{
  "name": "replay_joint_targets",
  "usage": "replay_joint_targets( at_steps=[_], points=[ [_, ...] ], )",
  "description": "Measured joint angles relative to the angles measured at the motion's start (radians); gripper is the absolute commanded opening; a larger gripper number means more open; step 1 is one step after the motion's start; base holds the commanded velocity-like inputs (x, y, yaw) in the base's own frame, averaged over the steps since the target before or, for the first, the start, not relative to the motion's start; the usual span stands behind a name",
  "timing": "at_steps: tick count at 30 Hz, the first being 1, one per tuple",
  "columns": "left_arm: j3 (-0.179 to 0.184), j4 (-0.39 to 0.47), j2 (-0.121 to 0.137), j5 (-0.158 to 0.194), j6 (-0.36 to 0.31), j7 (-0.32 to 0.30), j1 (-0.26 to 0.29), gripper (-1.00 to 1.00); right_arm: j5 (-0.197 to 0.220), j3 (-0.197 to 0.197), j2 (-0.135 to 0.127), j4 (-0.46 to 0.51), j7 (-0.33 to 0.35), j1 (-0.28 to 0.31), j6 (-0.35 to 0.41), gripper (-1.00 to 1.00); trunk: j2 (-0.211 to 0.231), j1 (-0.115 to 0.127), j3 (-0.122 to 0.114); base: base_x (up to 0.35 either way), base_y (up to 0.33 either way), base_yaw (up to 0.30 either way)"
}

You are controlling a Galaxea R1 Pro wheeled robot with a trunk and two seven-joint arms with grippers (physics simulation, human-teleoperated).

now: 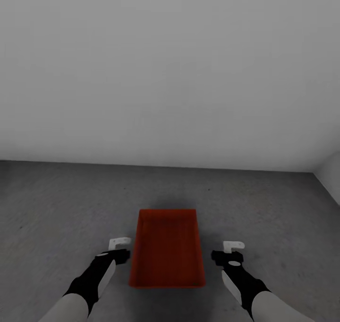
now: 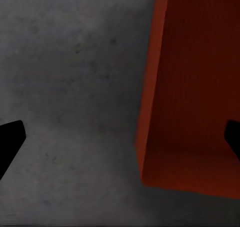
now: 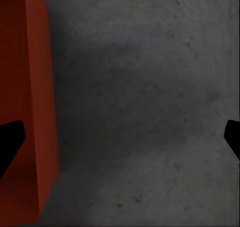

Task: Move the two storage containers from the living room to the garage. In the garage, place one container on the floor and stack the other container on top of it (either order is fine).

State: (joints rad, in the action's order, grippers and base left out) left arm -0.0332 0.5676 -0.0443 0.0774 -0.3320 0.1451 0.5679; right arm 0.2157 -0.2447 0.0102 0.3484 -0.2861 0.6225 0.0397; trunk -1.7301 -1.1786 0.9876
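Container [image 1: 167,248] on garage floor [image 1: 56,204], between our grippers.
Left gripper [image 1: 119,248] and right gripper [image 1: 227,251] spread wide, holding nothing.

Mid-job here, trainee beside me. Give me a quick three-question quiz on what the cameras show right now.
1. True or false: the storage container sits on the concrete floor between the two grippers.
2. Multiple choice: the left gripper is A) shut on the container's wall, B) open beside the container, apart from it, C) inside the container.
3. Fill in: behind the container rises a plain grey-white ____.

Key
1. True; the right gripper flanks its other side.
2. B; the left wrist view shows the fingertips spread wide.
3. Wall.
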Motion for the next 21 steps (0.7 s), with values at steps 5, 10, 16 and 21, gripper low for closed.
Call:
replay_joint_targets(
  at_steps=[5,10,16,21],
  points=[
    [-0.032,-0.002,0.002,-0.001,0.001,0.000,0.000,1.00,0.001,0.000,-0.018,0.000,0.000,0.000,0.000,1.00,0.035,0.019,-0.016,0.000,0.000,0.000],
    [-0.036,-0.006,0.002,-0.001,0.001,0.000,0.000,1.00,0.002,0.001,-0.035,-0.001,0.000,0.000,0.001,1.00,0.070,0.038,-0.031,0.000,0.000,0.000],
    [-0.037,-0.009,0.002,-0.001,0.001,0.000,0.000,1.00,0.002,0.000,-0.040,-0.002,0.000,0.000,0.002,1.00,0.112,0.061,-0.050,0.000,0.000,0.000],
    [-0.037,-0.013,0.003,-0.002,0.001,0.000,0.000,1.00,0.002,0.000,-0.041,-0.006,0.000,0.000,0.003,1.00,0.147,0.081,-0.066,0.000,0.000,0.000]
  ],
)
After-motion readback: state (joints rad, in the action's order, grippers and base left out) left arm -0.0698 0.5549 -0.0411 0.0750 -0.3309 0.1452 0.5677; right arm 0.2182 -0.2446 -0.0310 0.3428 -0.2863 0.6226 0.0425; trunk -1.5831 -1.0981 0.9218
